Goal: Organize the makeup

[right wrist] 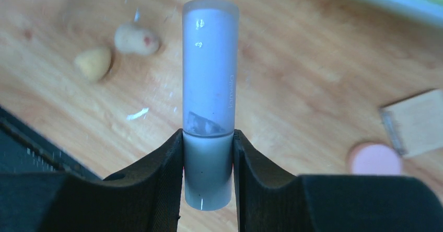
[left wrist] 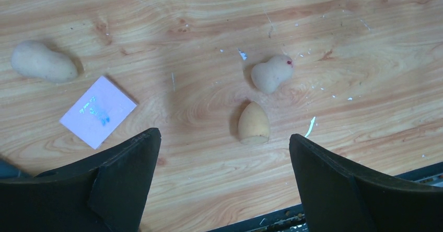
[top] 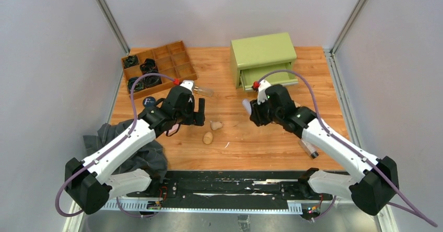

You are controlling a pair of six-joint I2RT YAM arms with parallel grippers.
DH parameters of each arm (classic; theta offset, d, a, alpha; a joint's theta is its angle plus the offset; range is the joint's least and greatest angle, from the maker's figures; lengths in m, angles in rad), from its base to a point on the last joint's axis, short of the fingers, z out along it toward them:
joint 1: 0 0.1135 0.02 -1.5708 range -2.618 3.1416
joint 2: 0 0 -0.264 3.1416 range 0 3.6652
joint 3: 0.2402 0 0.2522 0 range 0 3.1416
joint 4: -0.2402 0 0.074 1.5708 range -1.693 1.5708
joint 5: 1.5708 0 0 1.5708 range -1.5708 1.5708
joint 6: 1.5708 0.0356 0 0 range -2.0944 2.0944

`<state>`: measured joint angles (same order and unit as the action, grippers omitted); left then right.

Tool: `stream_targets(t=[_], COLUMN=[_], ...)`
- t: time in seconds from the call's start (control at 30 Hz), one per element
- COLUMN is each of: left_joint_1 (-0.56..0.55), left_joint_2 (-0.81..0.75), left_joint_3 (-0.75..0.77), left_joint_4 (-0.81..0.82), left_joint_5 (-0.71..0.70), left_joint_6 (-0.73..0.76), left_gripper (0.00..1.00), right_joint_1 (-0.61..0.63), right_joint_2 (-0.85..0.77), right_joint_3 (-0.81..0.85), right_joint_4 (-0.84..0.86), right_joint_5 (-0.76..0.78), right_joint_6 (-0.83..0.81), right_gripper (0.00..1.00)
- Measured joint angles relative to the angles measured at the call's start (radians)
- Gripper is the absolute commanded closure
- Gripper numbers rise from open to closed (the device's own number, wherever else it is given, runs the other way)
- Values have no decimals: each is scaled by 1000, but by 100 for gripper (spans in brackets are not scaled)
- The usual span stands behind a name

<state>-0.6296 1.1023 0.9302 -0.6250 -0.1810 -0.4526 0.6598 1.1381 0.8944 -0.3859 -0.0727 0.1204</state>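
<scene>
Right jaws clenched low on silver-white tube (right wrist: 210, 70), aloft over table (right wrist: 313, 59) | green drawer box (top: 263, 54) at 1 o'clock | left jaws released above egg-shaped sponge (left wrist: 254, 122) | risk: end-held tube may pivot or slip.

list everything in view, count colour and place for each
tray: one, brown, far left
bands: several, black, in tray
drawer box: one, green, far centre, drawer open
cloth: one, dark grey, near left
sponges: three, beige, mid table
clear bottles: two, one by tray, one near right
compact: one, dark, below tray
puff: one, pink, beside pad
pad: one, tan, beside puff
square sheet: one, pale pink, near a sponge
tube: one, silver-white, in right gripper
left gripper: black, open above sponges
right gripper: black, shut on tube
</scene>
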Motion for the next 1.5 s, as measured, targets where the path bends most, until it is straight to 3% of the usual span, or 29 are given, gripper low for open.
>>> stream_targets(t=[0.13, 0.4, 0.63, 0.97, 1.5], left_joint_1=[0, 0, 0, 0, 0], left_joint_2=[2, 0, -81, -159, -233], left_joint_3=[0, -7, -10, -52, -53], left_joint_4=[-1, -3, -37, -66, -122], left_joint_5=[2, 2, -41, -52, -129], left_joint_6=[-4, -8, -3, -3, 12], left_gripper=[2, 2, 2, 2, 2], right_joint_1=[-98, -355, -359, -368, -375], right_joint_2=[38, 112, 166, 323, 565], right_joint_3=[141, 223, 214, 269, 397], right_joint_4=[-35, 28, 151, 175, 178], right_joint_5=[39, 91, 236, 344, 366], right_joint_6=[36, 461, 783, 1115, 1320], right_gripper=[99, 99, 99, 96, 87])
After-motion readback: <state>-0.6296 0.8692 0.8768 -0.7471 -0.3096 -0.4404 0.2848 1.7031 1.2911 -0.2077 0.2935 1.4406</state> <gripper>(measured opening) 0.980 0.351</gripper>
